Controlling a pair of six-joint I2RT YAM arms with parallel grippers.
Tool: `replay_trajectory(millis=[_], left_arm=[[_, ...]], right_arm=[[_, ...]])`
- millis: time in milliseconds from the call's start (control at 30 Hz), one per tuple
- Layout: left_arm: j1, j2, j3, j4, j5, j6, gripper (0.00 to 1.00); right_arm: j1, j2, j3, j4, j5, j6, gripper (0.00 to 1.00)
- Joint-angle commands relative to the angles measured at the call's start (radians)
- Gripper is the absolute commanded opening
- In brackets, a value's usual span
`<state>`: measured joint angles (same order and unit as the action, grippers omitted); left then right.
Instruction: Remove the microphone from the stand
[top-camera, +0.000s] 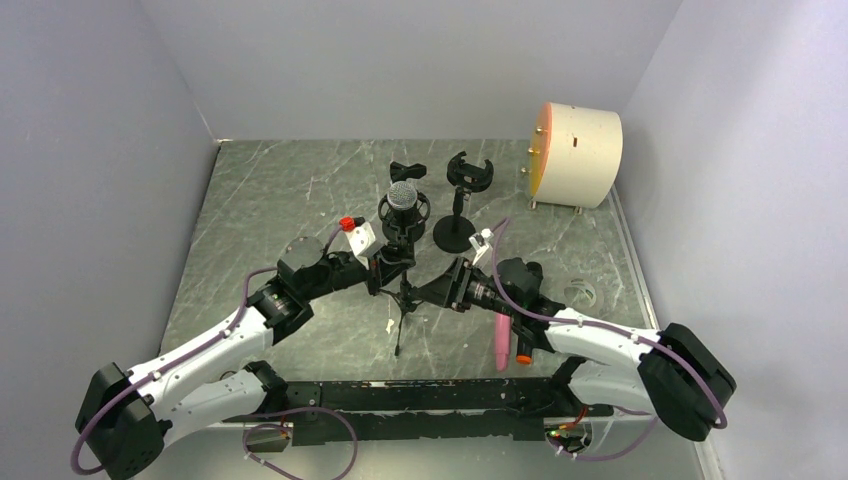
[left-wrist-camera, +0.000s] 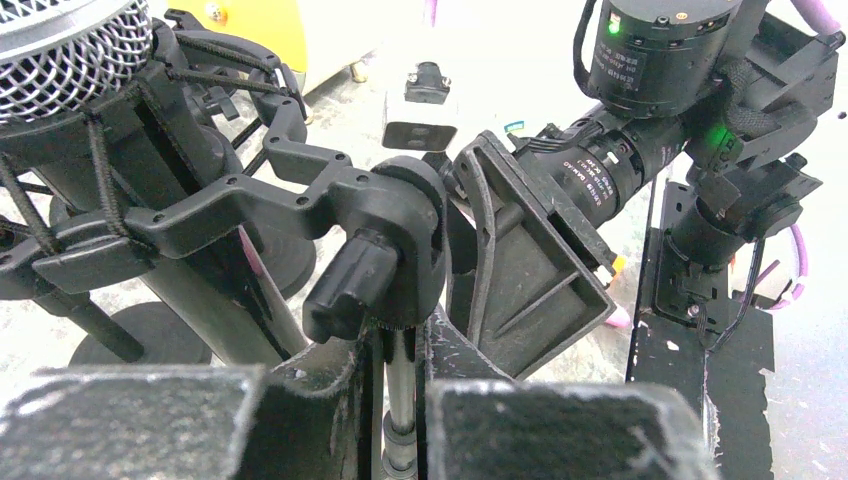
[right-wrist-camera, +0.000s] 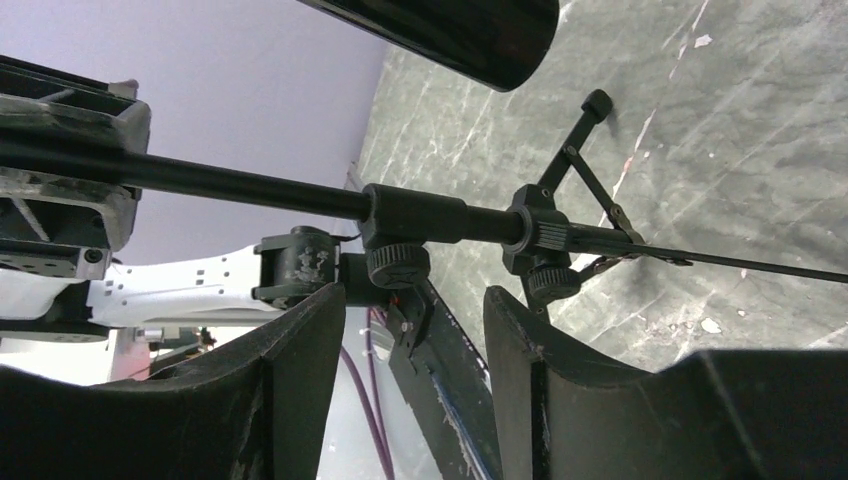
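Note:
The microphone (top-camera: 402, 196), black with a silver mesh head (left-wrist-camera: 55, 50), sits upright in a black shock mount (left-wrist-camera: 210, 205) on top of a thin tripod stand (top-camera: 402, 300). My left gripper (top-camera: 387, 268) is shut on the stand's pole (left-wrist-camera: 401, 400), just below the mount's knob (left-wrist-camera: 350, 285). My right gripper (top-camera: 446, 287) is open and empty at the right of the pole. In the right wrist view its fingers (right-wrist-camera: 300, 380) sit just short of the pole (right-wrist-camera: 250, 187), with the microphone's lower end (right-wrist-camera: 450, 30) above. The right gripper (right-wrist-camera: 415, 310) touches nothing.
A second stand with a round base (top-camera: 455, 236) and an empty clip (top-camera: 469, 172) stands behind right. A white drum with an orange face (top-camera: 577, 155) is far right. A pink pen (top-camera: 498, 345), an orange marker (top-camera: 523, 350) and a clear ring (top-camera: 580, 293) lie near the right arm.

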<state>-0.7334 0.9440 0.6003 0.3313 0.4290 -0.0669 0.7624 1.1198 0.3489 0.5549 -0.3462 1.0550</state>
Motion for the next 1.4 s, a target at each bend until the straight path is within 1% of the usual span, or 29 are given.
replay_trajectory(millis=[0, 133, 200, 467, 567, 667, 733, 767, 833, 867, 1000, 1100, 1167, 1233, 1267, 1300, 1333, 1367], left_arm=[[-0.006, -0.025, -0.005, 0.021, -0.003, -0.001, 0.03], [-0.007, -0.015, 0.005, 0.008, 0.002, -0.002, 0.03], [-0.006, -0.018, 0.005, 0.004, 0.0, -0.002, 0.03], [-0.007, -0.021, -0.002, 0.009, -0.009, -0.005, 0.03], [-0.007, -0.022, 0.0, 0.001, -0.01, -0.005, 0.03], [-0.006, -0.024, -0.003, 0.005, -0.014, -0.005, 0.03], [-0.007, -0.02, -0.004, 0.013, -0.013, -0.008, 0.03], [-0.007, -0.018, -0.004, 0.016, -0.011, -0.01, 0.03], [-0.008, -0.013, -0.001, 0.018, -0.007, -0.013, 0.03], [-0.008, -0.013, -0.001, 0.018, -0.006, -0.014, 0.03], [-0.009, -0.01, -0.001, 0.03, -0.004, -0.018, 0.03], [-0.009, -0.011, 0.008, 0.02, -0.004, -0.016, 0.03], [-0.01, -0.015, 0.01, 0.013, -0.005, -0.014, 0.03], [-0.011, -0.021, 0.009, 0.009, -0.01, -0.013, 0.03], [-0.011, -0.024, 0.009, 0.006, -0.013, -0.011, 0.03], [-0.012, -0.028, 0.011, -0.002, -0.016, -0.009, 0.03], [-0.012, -0.031, 0.015, -0.015, -0.017, -0.007, 0.03], [-0.013, -0.037, 0.016, -0.024, -0.02, -0.006, 0.03]], right_arm=[[-0.001, -0.014, 0.038, 0.069, -0.005, 0.026, 0.55], [-0.001, -0.013, 0.03, 0.073, 0.018, 0.032, 0.53], [-0.001, -0.004, 0.032, 0.076, 0.003, 0.031, 0.52], [0.001, 0.068, 0.027, 0.184, -0.05, 0.054, 0.47], [0.0, 0.072, 0.028, 0.189, -0.054, 0.043, 0.41], [0.0, 0.052, 0.032, 0.149, -0.035, -0.001, 0.3], [0.001, 0.037, 0.046, 0.115, -0.034, -0.064, 0.28], [0.001, 0.029, 0.058, 0.09, -0.042, -0.121, 0.28], [0.002, 0.005, 0.106, -0.015, -0.053, -0.264, 0.27], [0.006, -0.007, 0.128, -0.065, -0.049, -0.367, 0.27], [0.028, -0.033, 0.186, -0.194, -0.046, -0.59, 0.27], [0.054, -0.044, 0.209, -0.282, 0.013, -0.727, 0.28], [0.066, -0.049, 0.221, -0.344, 0.071, -0.786, 0.31], [0.071, -0.068, 0.217, -0.366, 0.088, -0.79, 0.38], [0.066, -0.089, 0.214, -0.371, 0.079, -0.727, 0.43], [0.061, -0.116, 0.199, -0.354, 0.061, -0.665, 0.5], [0.06, -0.144, 0.168, -0.307, 0.045, -0.596, 0.6], [0.059, -0.165, 0.13, -0.253, 0.043, -0.507, 0.67]])
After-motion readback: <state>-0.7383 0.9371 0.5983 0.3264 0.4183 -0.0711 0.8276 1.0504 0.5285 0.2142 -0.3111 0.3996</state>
